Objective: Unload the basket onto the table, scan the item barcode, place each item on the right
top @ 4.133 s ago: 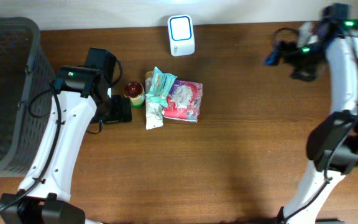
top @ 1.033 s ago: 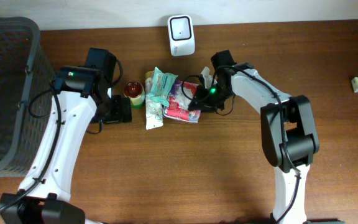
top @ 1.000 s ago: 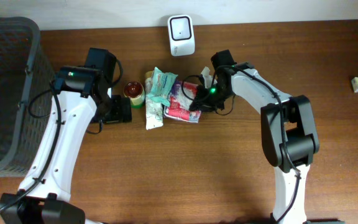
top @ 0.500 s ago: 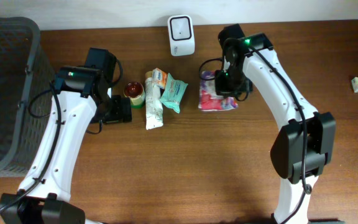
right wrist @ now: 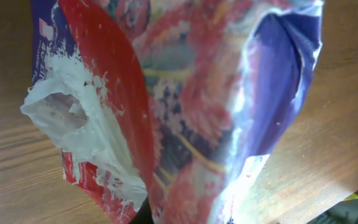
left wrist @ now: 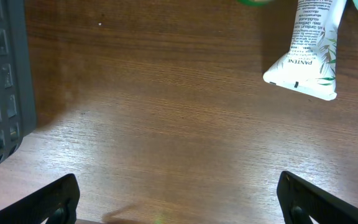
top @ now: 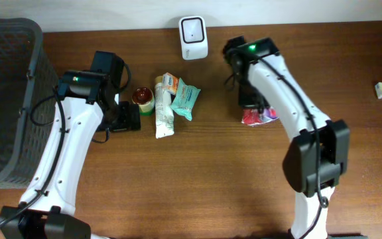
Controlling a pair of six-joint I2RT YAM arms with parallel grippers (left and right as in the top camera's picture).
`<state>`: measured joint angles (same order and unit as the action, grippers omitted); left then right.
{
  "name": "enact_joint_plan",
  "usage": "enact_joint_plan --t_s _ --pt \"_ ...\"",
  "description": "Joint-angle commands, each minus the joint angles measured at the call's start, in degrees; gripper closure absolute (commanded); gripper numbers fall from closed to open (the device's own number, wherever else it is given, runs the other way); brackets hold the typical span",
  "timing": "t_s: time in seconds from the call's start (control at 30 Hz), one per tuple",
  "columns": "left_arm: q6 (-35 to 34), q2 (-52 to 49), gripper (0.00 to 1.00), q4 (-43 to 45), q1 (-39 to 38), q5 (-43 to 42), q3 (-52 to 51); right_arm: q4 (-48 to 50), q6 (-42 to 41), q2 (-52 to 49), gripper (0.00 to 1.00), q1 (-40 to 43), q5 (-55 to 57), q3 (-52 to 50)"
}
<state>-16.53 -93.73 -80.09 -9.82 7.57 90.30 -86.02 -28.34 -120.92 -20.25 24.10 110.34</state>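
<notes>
while right of scanner (top: 193, 29), packet (top: 257, 117) amid open wood (top: 211, 172)

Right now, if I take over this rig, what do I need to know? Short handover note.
Left gripper: jaws open, empty, near the white tube.
Right gripper: jaws shut on the red-and-purple packet, down-right of the scanner in the overhead view.
Done: packet grasped, apart from the tube, teal pack and jar.
Left: turn its barcode to the scanner. No barcode shows in any view, so the scan is unconfirmed.
</notes>
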Motion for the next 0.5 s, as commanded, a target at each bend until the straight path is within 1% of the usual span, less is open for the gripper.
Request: enact_joint_plan --t_s 0.0,0.07,0.13,0.33,0.4,0.43,0.47 --pt "-0.57 0.85 0.01 -0.04 0.15 0.42 -0.26 -0.09 -0.66 -2.25 0.93 -4.46 2.05 -0.59" --pt "-0.57 0.85 0.01 -0.04 0.15 0.42 -0.26 0.04 -0.66 -3.02 0.78 -7.72 2.03 -0.59" --pt "-0.57 0.85 0.01 -0.04 0.15 0.42 -0.26 1.01 -0.66 -3.21 0.66 -11.02 0.81 -0.59" --pt "-0.57 0.85 0.01 -0.04 0.15 0.42 -0.26 8.87 -0.44 -3.21 0.64 -18.45 -11.82 -0.57" --pt "-0.57 0.85 0.01 -0.04 0.15 0.42 -0.26 10.82 -0.39 -3.19 0.54 -19.93 -15.52 -0.44" --pt "-0.57 0.85 0.01 -0.04 0.15 0.42 -0.26 10.82 0.28 -3.19 0.51 -20.04 -16.96 0.02" --pt "-0.57 0.85 0.01 -0.04 0.15 0.42 -0.26 10.75 1.64 -3.19 0.45 -20.02 -18.60 0.66"
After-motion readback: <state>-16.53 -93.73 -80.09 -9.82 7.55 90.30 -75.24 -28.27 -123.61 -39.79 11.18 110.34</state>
